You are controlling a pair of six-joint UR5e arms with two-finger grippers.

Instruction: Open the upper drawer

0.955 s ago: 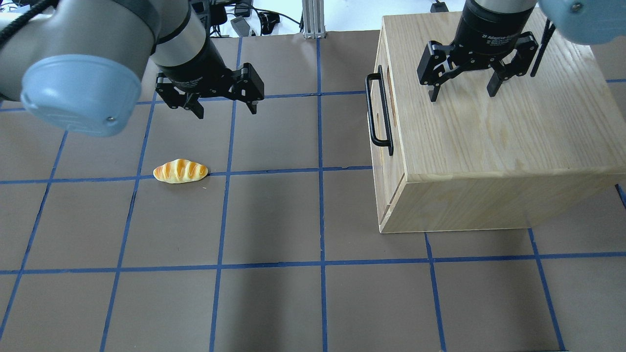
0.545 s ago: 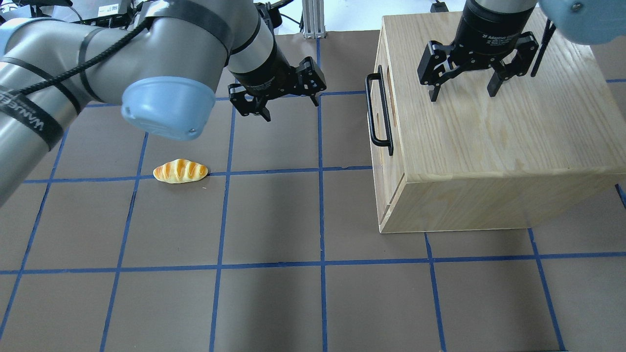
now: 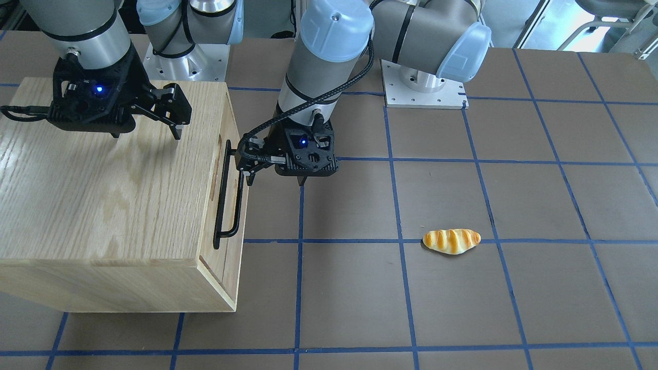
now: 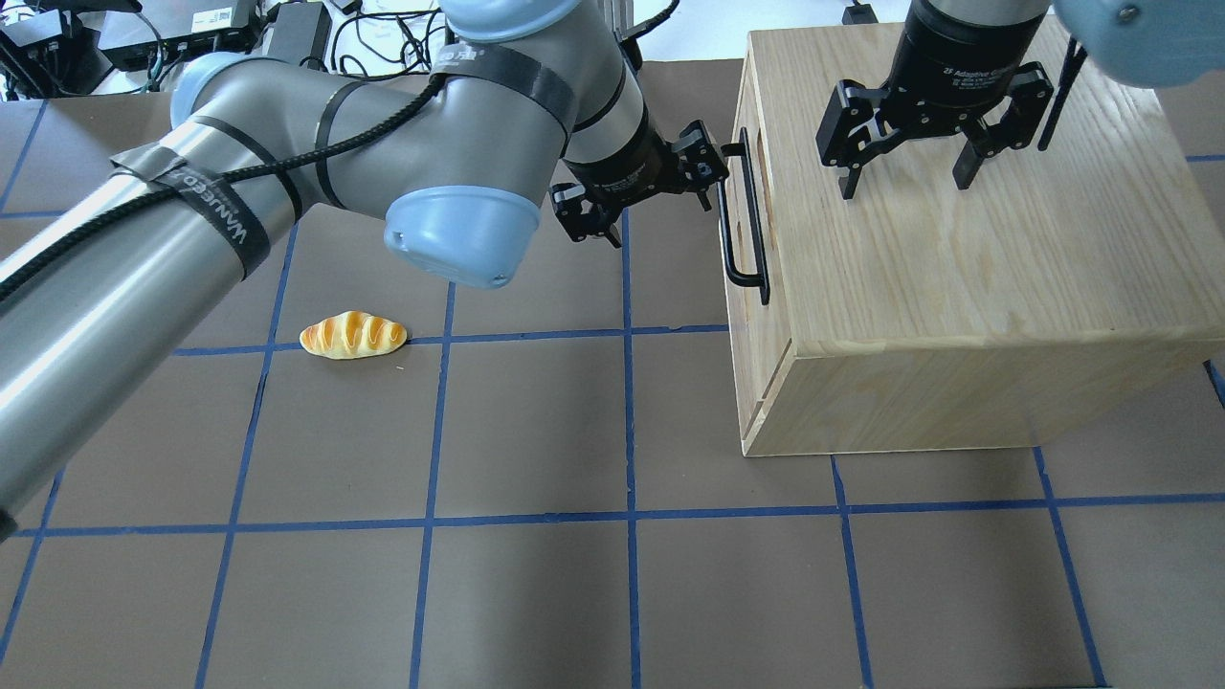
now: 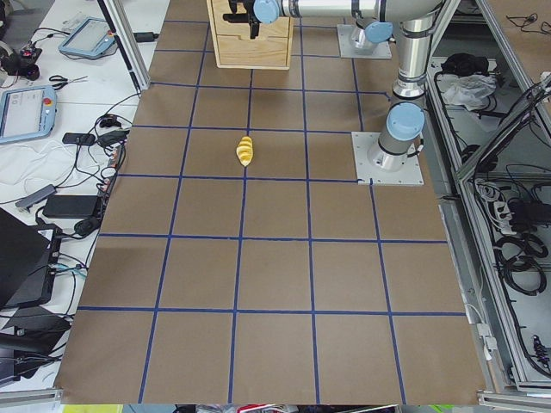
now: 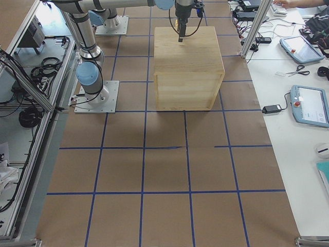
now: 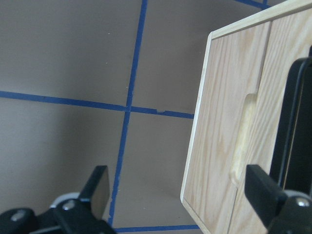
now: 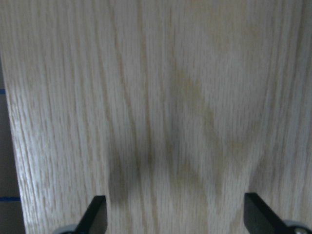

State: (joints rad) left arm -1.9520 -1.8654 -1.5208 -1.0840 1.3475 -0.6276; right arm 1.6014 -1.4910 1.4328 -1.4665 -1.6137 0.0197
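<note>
Gaping left hand (image 4: 658,215) beside upper drawer (image 4: 724,220)

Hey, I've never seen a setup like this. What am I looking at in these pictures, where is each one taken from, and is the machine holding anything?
This is a robot with two arms at a table, each arm ending in a two-finger gripper. One picture looks down from behind the robot, one faces it from across the table, two look along the table from its ends, and two come from cameras on the wrists. On the table are an oak cabinet and a small bread roll. The left gripper is open, close beside the black handle of the upper drawer, which looks shut. The right gripper hangs open over the cabinet's top. Neither holds anything.
</note>
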